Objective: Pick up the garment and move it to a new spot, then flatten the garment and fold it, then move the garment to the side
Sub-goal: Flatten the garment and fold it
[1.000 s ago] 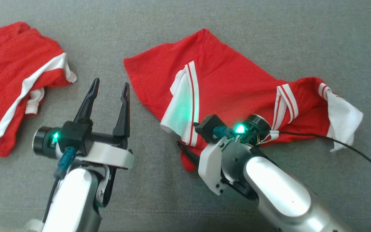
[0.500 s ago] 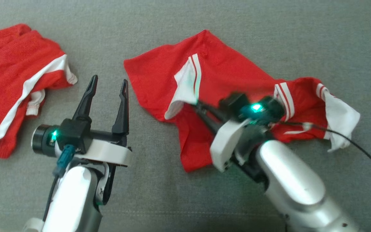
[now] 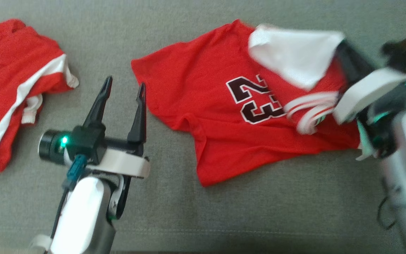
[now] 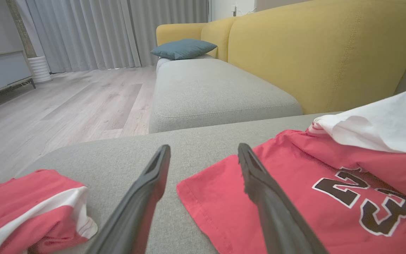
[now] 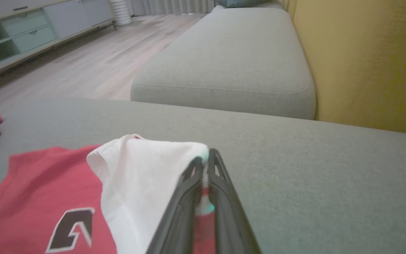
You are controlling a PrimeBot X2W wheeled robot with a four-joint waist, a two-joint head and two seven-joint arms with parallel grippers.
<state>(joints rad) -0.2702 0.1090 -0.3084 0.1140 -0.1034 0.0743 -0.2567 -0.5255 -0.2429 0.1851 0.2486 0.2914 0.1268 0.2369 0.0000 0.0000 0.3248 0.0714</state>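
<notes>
The garment (image 3: 206, 88) is a red jersey with a black "23" and white sleeves, spread on the grey sofa seat. My right gripper (image 3: 344, 53) is shut on its white sleeve (image 3: 294, 53) at the right of the head view, holding that flap lifted. The right wrist view shows the two fingers of the right gripper (image 5: 206, 157) pinched together on white and red cloth of the garment (image 5: 37, 183). My left gripper (image 3: 125, 84) stands open beside the jersey's left corner, holding nothing. In the left wrist view the left gripper (image 4: 203, 150) frames the garment (image 4: 294, 187) corner.
A second red and white garment (image 3: 9, 81) lies crumpled at the far left. The grey seat (image 3: 224, 218) has bare room in front. A yellow backrest (image 4: 312, 53), another grey cushion (image 5: 231, 63), a blue pillow (image 4: 183, 47) and wooden floor (image 4: 65, 102) lie beyond.
My right gripper shut on the white sleeve and swept it up and to the right, turning the jersey open so the "23" shows. The left gripper stayed open and nearly still.
</notes>
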